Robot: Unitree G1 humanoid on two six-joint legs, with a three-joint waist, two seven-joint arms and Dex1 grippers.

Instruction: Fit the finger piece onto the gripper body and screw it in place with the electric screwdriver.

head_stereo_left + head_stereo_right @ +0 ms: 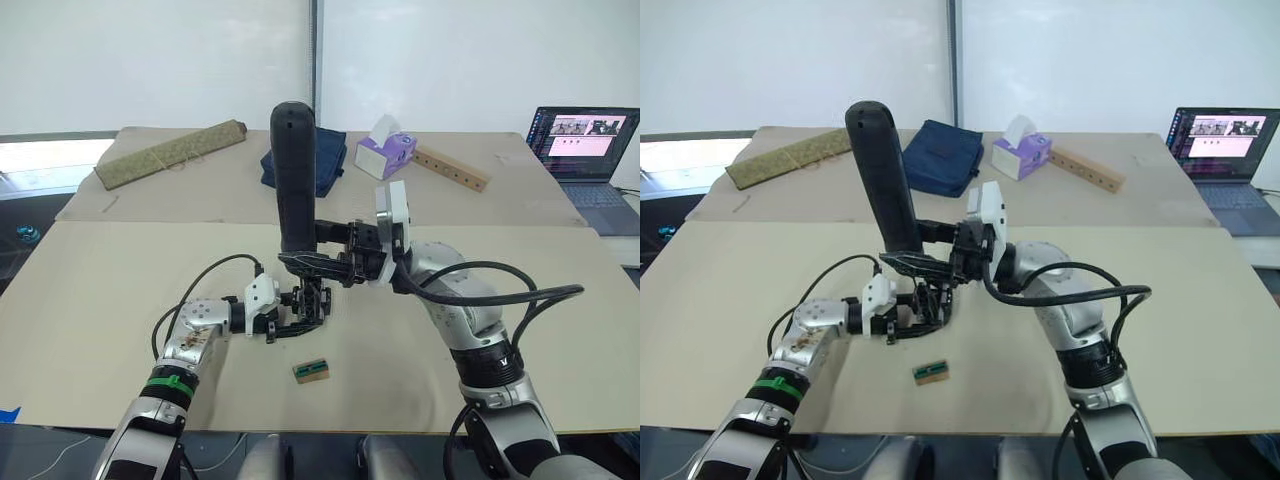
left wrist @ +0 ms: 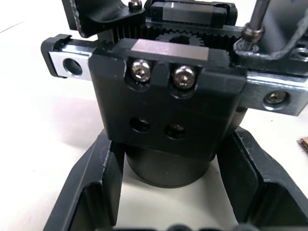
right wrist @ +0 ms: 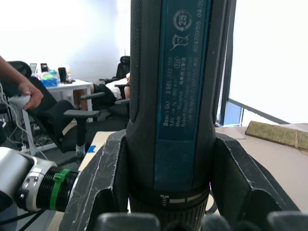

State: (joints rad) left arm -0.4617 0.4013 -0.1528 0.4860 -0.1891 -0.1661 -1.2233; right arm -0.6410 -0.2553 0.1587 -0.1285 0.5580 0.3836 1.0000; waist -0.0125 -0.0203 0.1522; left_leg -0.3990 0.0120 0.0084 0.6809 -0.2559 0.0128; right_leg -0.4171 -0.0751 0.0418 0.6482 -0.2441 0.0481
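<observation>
Left tool (image 1: 300,318) gripped the body (image 2: 166,115) mid-worktop (image 1: 90,300); right tool (image 1: 322,262) clamped the upright screwdriver (image 1: 295,175), bare surface all around.

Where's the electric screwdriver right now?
In the left eye view the electric screwdriver stands near upright at table centre, clamped in the right gripper, directly above the gripper body held by the left gripper.

A: What is crowding the middle of the tabletop (image 1: 100,290)?
B: The electric screwdriver (image 1: 295,170) is standing upright over the gripper body (image 1: 312,300), with both arms closing in beside them.
A: And nearer the front edge?
B: A small green-and-brown block (image 1: 311,371) is lying just in front; bare board is stretching wide on both sides.
</observation>
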